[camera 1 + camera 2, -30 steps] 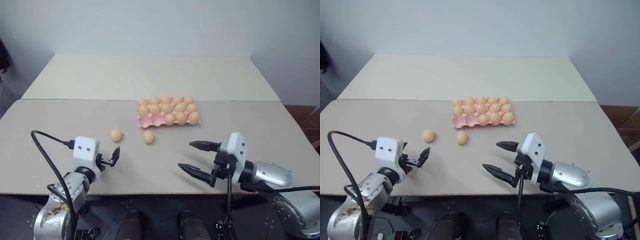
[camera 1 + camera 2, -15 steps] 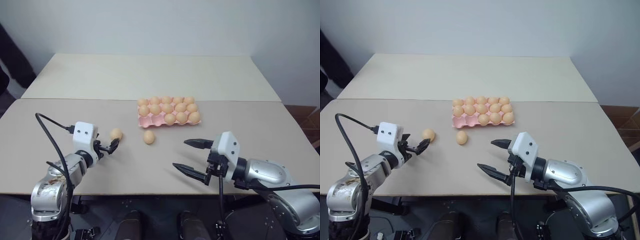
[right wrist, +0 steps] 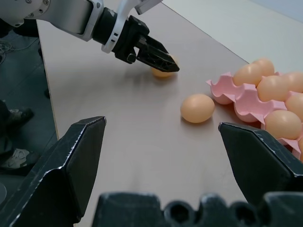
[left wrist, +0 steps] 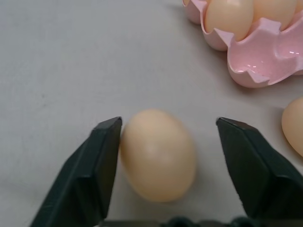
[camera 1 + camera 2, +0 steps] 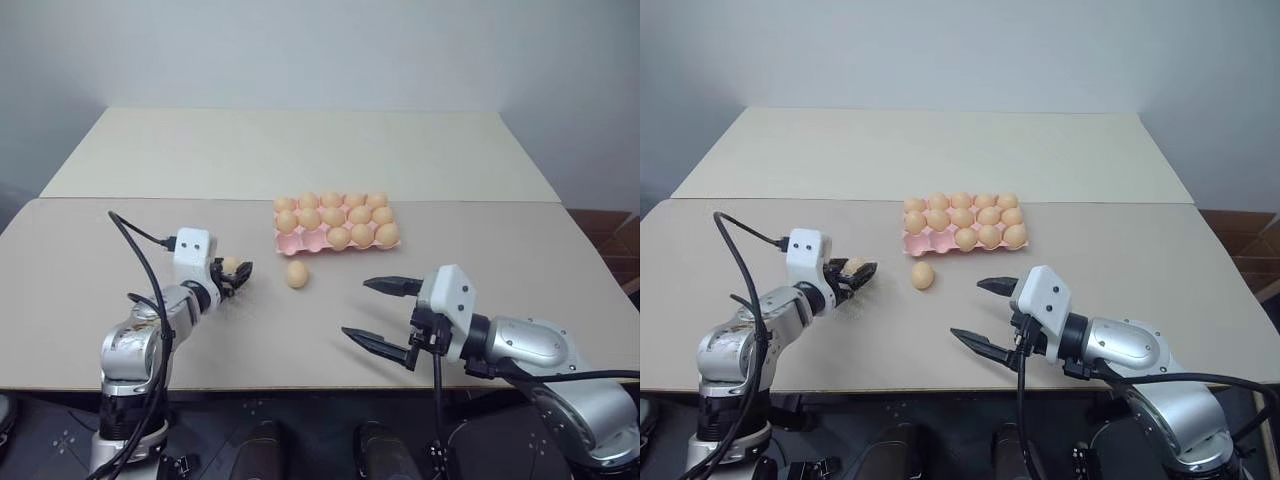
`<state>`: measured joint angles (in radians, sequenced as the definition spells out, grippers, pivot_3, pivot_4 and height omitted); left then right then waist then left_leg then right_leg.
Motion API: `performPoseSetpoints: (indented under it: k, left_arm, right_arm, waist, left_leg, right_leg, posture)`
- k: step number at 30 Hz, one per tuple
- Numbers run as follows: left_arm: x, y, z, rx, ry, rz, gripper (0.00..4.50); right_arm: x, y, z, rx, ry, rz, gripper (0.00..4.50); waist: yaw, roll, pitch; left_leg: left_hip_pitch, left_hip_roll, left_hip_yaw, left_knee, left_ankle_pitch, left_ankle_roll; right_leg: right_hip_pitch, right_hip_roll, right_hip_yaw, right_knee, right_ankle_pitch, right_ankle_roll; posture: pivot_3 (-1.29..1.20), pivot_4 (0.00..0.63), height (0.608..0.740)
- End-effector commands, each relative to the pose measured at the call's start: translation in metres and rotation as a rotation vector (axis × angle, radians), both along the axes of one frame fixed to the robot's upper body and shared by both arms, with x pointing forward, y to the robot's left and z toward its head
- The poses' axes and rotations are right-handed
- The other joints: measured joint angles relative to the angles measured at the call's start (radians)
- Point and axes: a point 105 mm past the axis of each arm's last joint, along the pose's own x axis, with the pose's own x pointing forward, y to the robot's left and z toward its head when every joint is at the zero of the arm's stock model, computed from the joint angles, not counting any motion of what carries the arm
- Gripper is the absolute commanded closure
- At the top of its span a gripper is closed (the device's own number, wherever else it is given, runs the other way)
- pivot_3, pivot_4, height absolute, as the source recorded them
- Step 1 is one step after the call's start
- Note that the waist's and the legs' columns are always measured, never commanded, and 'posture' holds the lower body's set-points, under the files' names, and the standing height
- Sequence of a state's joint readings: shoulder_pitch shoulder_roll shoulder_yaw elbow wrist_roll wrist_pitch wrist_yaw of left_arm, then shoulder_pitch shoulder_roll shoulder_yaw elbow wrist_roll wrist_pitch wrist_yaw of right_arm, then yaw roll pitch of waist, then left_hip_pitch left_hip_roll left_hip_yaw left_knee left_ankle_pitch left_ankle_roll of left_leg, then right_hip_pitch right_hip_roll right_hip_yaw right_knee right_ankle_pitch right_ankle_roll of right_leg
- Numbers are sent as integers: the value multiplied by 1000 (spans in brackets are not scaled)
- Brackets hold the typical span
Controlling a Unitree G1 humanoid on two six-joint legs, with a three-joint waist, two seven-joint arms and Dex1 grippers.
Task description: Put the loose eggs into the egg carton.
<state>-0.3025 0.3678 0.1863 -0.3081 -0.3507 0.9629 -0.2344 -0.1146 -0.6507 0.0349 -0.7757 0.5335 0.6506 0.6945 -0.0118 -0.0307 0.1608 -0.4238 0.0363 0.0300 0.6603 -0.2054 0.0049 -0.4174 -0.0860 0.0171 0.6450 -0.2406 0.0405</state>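
One loose egg (image 4: 158, 153) lies on the beige table, left of the pink egg carton (image 5: 290, 241). My left gripper (image 5: 238, 276) straddles this egg, still open: one finger (image 4: 102, 156) touches its side and a gap separates it from the other finger (image 4: 251, 161). A second loose egg (image 5: 297, 274) lies just in front of the carton's left corner. The carton holds several eggs, and its front left cups (image 4: 265, 56) are empty. My right gripper (image 5: 357, 308) hovers wide open with nothing in it, above the table's near edge, right of the second egg (image 3: 197, 108).
A second beige table (image 5: 300, 150) abuts the far side, with a seam running just behind the carton. A black cable (image 5: 140, 232) loops from my left wrist. The near table edge runs close under both arms.
My left gripper has moved forward onto the left egg and its fingers have narrowed around it. The right gripper stays wide open in about the same place.
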Motion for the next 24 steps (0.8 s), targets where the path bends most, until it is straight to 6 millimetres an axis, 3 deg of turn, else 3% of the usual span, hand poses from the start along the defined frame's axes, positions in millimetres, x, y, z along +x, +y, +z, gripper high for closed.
performPoseSetpoints:
  k: [1, 5, 9, 13, 17, 24]
  left_arm:
    - [-4, -2, 7, 12, -38, 8, 2597]
    - [-11, -11, 21, 30, -112, -1, 3233]
    - [-15, -45, 54, 85, -265, -121, 3374]
    - [-9, -68, 71, 132, -356, -204, 3379]
    - [10, -83, 73, 137, -377, -238, 3380]
    - [37, -104, 66, 193, -401, -300, 3380]
  right_arm:
    - [-5, 4, 12, 14, -63, 26, 0]
    - [-4, 3, 13, 18, -65, 18, 0]
    - [-2, 2, 15, 25, -68, 7, 0]
    - [-2, 2, 17, 22, -68, 10, 0]
    - [3, 1, 20, 34, -47, -19, 0]
    - [29, -7, 25, 61, 54, -281, 0]
  waist:
    - [1, 0, 0]
    - [1, 0, 0]
    - [6, 0, 0]
    - [14, -1, 0]
    - [16, -1, 0]
    - [17, -1, 0]
  left_leg:
    - [0, 0, 0, 0, 0, 0]
    - [0, 0, 0, 0, 0, 0]
    - [0, 0, 0, 0, 0, 0]
    - [1, -1, 0, 1, 0, -1]
    - [0, -1, 0, 1, 0, 0]
    - [0, -1, 0, 1, 0, 0]
  right_leg:
    - [0, 0, 0, 0, 0, 0]
    - [0, 0, 0, 0, 0, 0]
    - [0, 0, 0, 0, 0, 0]
    - [2, 0, 0, -1, 1, 0]
    - [2, 0, 0, -1, 0, 0]
    - [1, 0, 0, -1, 1, 0]
  posture:
    - [0, 150, 740]
    - [0, 150, 740]
    - [0, 150, 740]
    - [0, 150, 740]
    - [0, 150, 740]
    - [0, 150, 740]
